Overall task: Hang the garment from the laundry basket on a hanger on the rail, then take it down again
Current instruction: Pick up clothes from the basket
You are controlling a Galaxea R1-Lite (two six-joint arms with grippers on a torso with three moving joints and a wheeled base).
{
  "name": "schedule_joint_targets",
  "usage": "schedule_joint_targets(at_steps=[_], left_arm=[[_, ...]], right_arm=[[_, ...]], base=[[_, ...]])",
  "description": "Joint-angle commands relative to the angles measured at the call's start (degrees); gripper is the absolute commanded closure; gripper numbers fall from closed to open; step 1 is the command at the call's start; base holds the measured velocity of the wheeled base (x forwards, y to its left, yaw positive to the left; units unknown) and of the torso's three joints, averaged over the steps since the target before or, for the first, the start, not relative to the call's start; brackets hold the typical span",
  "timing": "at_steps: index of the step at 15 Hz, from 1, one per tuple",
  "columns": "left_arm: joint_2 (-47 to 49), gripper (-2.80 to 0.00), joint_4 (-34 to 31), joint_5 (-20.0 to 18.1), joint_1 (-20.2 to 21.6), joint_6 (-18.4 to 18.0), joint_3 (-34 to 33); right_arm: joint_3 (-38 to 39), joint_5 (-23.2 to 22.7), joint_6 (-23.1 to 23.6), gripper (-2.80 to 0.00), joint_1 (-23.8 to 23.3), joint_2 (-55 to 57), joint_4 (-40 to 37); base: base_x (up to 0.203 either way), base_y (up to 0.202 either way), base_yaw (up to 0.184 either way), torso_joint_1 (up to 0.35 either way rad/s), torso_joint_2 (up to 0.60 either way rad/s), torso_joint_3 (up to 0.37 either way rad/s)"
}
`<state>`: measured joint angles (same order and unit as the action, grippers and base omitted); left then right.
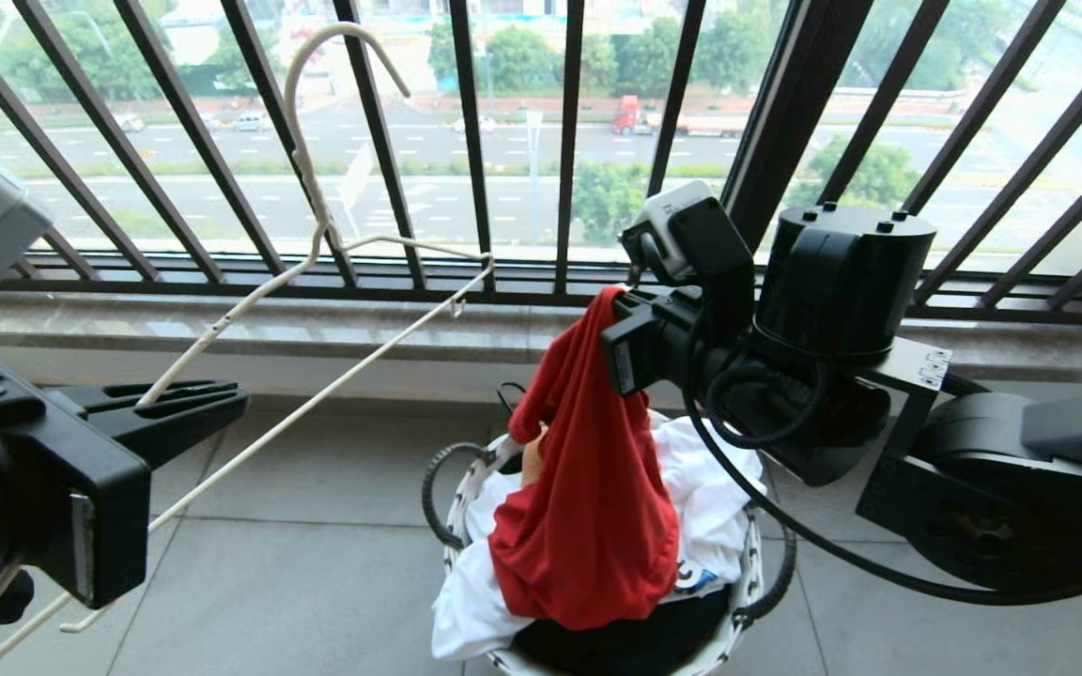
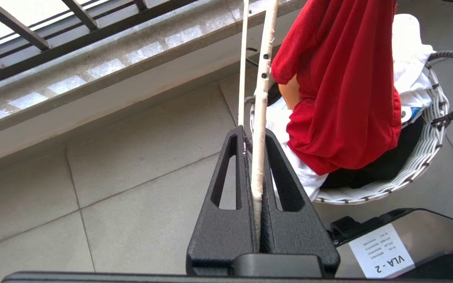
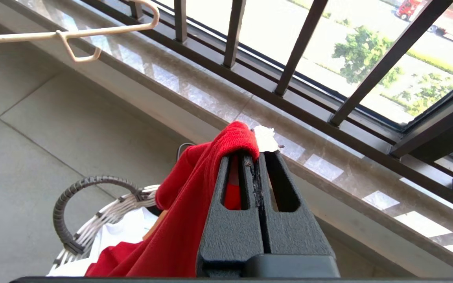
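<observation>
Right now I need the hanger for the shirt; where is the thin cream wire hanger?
In the head view's left half, the thin cream wire hanger is clamped in the left claw, its hook rising before the window bars.

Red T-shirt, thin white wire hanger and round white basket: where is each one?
Red T-shirt (image 1: 588, 526), head view: middle of the hanging cloth.
Thin white wire hanger (image 1: 316, 188), head view: its long neck below the hook.
Round white basket (image 2: 427, 153), left wrist view: its woven wall.
</observation>
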<state>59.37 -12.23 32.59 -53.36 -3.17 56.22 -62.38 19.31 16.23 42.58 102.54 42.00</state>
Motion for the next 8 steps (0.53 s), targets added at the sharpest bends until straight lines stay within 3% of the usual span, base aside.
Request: schedule_joint_targets(at_steps=[1,8], left_arm=[[0.57,0.0,-0.19,0.74,0.45,-0.08,-0.41],[1.18,0.0,0.05,2.39,2.19,-1.93,-0.49]], right_arm=[[0.7,0.19,-0.05,0.0,0.31,0.38,0.61],[1.99,1.24,0.73,0.0,0.84,1.27,0.54]], base=[[0.0,0.0,0.0,0.002,0.0,0.207],[0.0,0.0,0.0,0.002,0.0,0.202]])
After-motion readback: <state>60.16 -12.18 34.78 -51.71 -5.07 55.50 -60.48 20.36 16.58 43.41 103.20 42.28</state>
